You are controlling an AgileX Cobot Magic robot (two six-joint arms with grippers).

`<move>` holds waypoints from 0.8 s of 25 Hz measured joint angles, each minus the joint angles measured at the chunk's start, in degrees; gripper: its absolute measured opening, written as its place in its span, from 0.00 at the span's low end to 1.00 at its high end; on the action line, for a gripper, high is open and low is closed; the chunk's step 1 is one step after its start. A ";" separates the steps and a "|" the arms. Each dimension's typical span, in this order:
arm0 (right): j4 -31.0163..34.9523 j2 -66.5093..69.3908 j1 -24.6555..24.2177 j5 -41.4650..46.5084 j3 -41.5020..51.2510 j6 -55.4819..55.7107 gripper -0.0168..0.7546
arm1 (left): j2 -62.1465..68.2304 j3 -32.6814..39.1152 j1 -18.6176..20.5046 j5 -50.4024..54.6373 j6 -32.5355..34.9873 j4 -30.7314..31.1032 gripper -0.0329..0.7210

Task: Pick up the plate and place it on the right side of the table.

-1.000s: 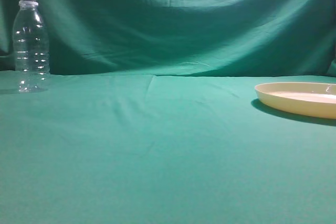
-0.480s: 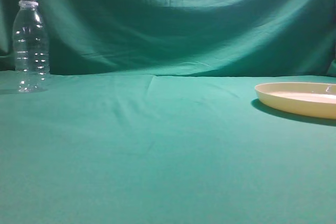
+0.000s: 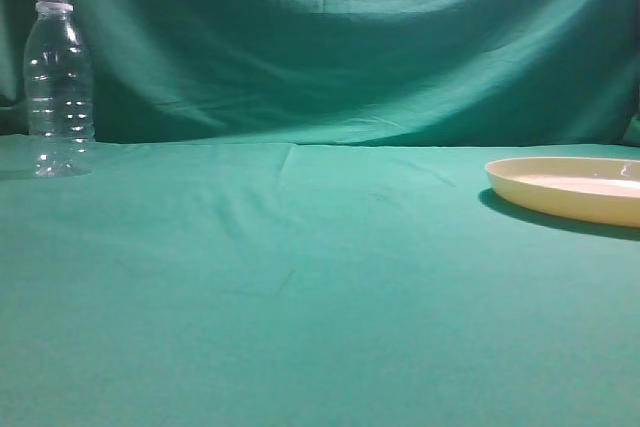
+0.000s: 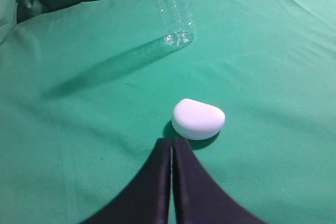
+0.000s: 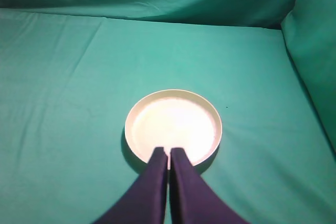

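The cream-yellow plate (image 3: 568, 193) lies flat on the teal-green table (image 3: 300, 287) at the right edge of the exterior view, partly cut off by the frame. In the right wrist view the plate (image 5: 176, 121) lies below my right gripper (image 5: 168, 151). That gripper's dark jaws are shut, and their tips overlap the plate's near rim in the picture. My left gripper (image 4: 172, 140) is shut and empty over bare cloth. Neither gripper shows in the exterior view.
A clear plastic bottle (image 3: 58, 87) stands upright at the far left; it also shows in the left wrist view (image 4: 173, 11). A small white rounded case (image 4: 198, 119) lies on the cloth just beyond the left fingertips. Green cloth backdrop rises behind and at the right.
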 joint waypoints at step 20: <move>-2.36 -21.88 0.00 -31.52 41.57 -0.31 0.02 | 0.00 0.00 0.00 0.00 0.00 0.00 0.04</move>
